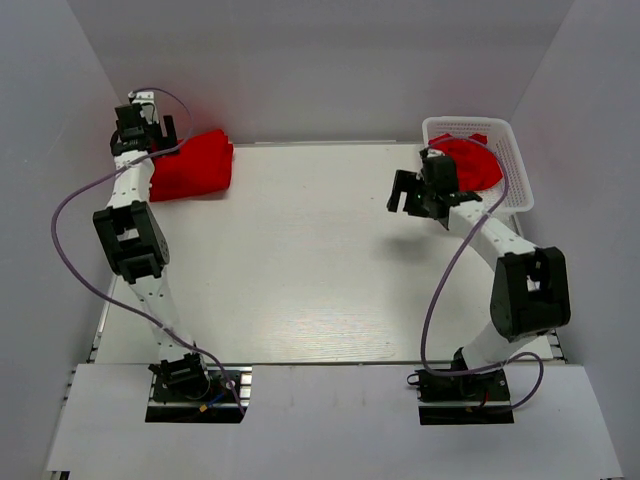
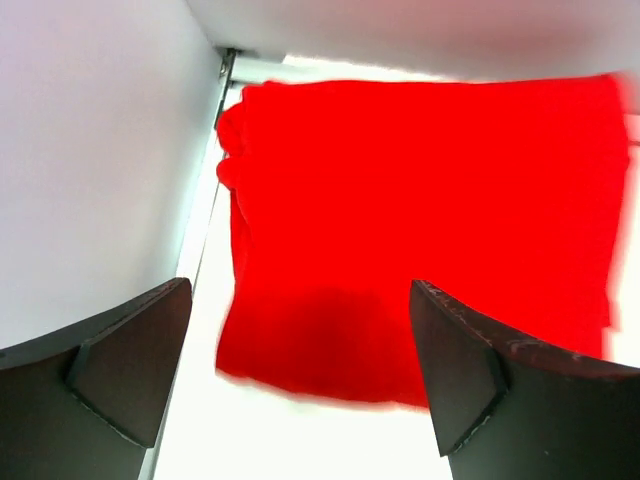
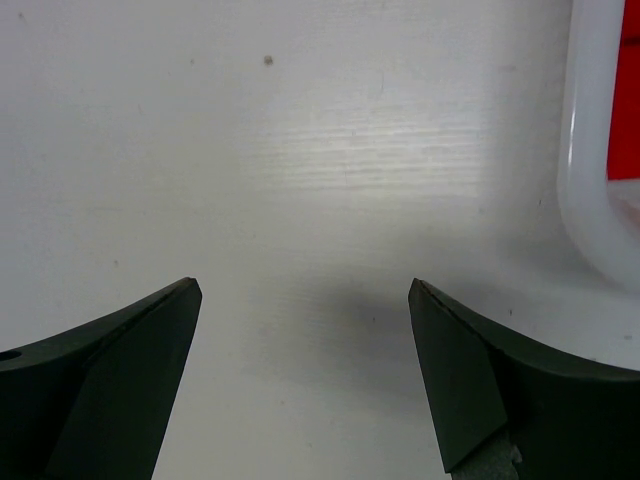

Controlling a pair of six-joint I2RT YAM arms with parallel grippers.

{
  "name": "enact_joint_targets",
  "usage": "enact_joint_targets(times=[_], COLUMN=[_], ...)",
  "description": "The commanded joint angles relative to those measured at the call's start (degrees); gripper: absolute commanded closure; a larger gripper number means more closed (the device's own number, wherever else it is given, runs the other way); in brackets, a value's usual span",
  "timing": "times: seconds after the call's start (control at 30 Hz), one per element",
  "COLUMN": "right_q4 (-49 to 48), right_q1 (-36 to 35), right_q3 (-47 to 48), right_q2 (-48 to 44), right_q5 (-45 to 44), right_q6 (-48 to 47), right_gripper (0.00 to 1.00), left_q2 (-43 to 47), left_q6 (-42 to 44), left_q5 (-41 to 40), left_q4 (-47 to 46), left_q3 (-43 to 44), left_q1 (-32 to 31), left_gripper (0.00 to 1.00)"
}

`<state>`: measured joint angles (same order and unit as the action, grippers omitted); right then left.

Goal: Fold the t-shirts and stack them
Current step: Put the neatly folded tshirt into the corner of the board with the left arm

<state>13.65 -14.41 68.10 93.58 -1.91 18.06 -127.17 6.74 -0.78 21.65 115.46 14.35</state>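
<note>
At far left, a bright red t-shirt pile [image 1: 192, 165], folded rectangular.

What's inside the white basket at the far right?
Crumpled red t-shirt cloth fills most of the basket. How many shirts it holds cannot be told: the heap covers whatever lies beneath it, and the right arm hides the basket's near-left corner.

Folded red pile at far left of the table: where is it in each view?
Top: red pile in the far-left corner.
Left wrist: fills the centre.
Right wrist: not in it; the red at the right edge lies behind the basket rim.
Shared landmark: white table, seen in all three.
</note>
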Motion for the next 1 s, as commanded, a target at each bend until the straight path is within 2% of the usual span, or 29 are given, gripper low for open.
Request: enact_joint_targets(times=[0.0, 0.13, 0.2, 0.23, 0.33, 0.47, 0.53, 0.63, 0.73, 0.97], right_q4=[-5.64, -11.26, -12.86, -12.86, -18.29, -20.41, -21.38, -23.05, -23.23, -24.9], right_q1=[0.09, 0.09, 0.09, -0.09, 0.0, 0.0, 0.0, -0.09, -0.09, -0.09], right_q3=[-6.47, -14.56, -19.99, -22.54, -29.48, -36.8, -40.4, -43.3, -43.92, -45.16], right_q2=[-6.38, -11.13, -14.29, -15.0, -21.4, -27.74, -29.68, -32.14, -34.51, -37.33], right_q5=[1.38, 6.82, 8.06, 8.24, 9.54, 12.63, 14.3, 16.06, 15.36, 15.71], right_q6=[-0.57, -0.14, 0.04, -0.13, -0.31, 1.09, 1.27, 1.27, 2.5, 1.35], right_gripper=[0.1, 0.1, 0.1, 0.1, 0.1, 0.1, 0.1, 0.1, 0.1, 0.1], left_q2=[13.32, 20.98, 28.27, 31.34, 43.3, 49.74, 51.58, 56.59, 59.76, 63.01], left_q6=[-2.08, -6.64, -10.25, -10.95, -15.79, -20.01, -20.89, -21.68, -20.11, -17.99], left_q5=[-0.02, 3.23, 5.25, 7.87, 7.64, 5.87, 11.04, 8.96, 4.12, 1.31], left_q4=[-0.37, -5.1, -9.41, -15.96, -23.56, -22.89, -26.03, -28.5, -22.63, -19.54], left_q3=[-6.54, -21.74, -33.24, -42.42, -56.86, -65.96, -71.65, -75.37, -74.42, -73.8], left_q1=[-2.12, -6.69, -11.34, -13.1, -21.36, -30.86, -34.38, -36.49, -38.07, -39.13], left_gripper=[0.0, 0.0, 0.0, 0.0, 0.0, 0.0, 0.0, 0.0, 0.0, 0.0])
